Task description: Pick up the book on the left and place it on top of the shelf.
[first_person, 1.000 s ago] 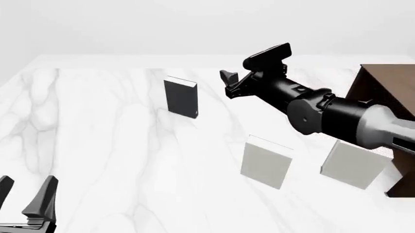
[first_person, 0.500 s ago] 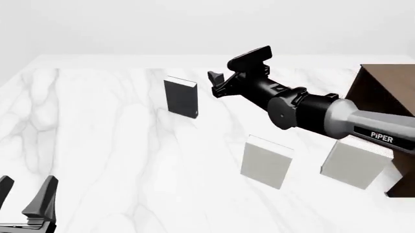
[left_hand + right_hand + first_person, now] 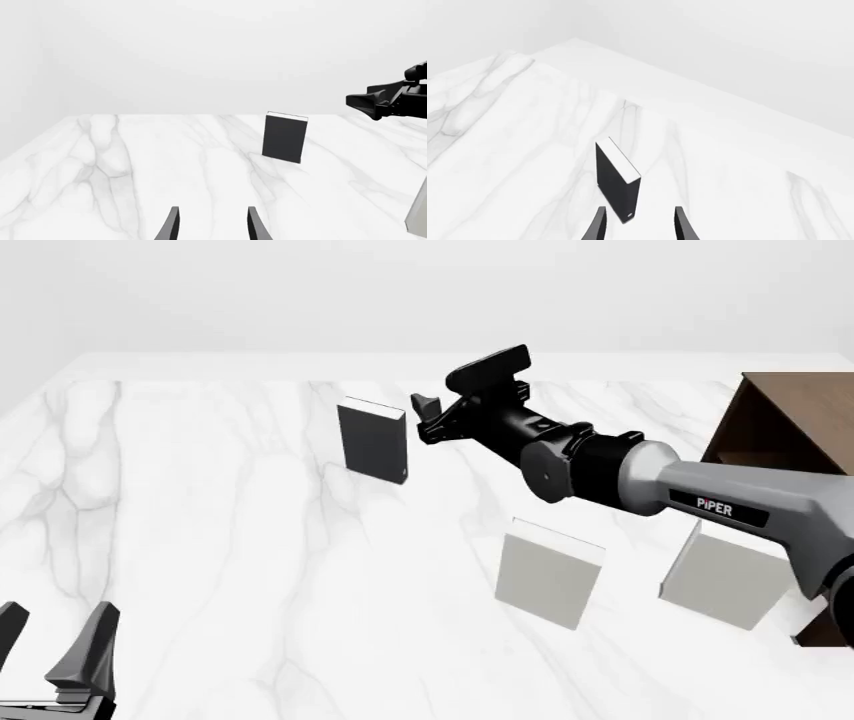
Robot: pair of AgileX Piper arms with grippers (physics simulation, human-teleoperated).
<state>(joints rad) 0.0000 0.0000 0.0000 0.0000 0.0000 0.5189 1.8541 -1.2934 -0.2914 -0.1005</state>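
The small dark book (image 3: 372, 442) stands upright on the marble table at the far left of the book row; it also shows in the left wrist view (image 3: 285, 137) and the right wrist view (image 3: 616, 179). My right gripper (image 3: 427, 422) is open, just right of the book's top edge, with its fingers (image 3: 596, 226) still short of the book. My left gripper (image 3: 54, 645) is open and empty at the near left corner, far from the book. The dark brown shelf (image 3: 787, 430) stands at the right edge.
Two larger white-grey books stand upright on the table: one in the middle (image 3: 549, 574) and one further right (image 3: 727, 578) next to the shelf. My right arm (image 3: 694, 495) stretches above them. The right gripper (image 3: 380, 100) shows in the left wrist view.
My right gripper has moved left and a little forward, from well right of the book to just beside its top edge. The left arm and all books have not moved.
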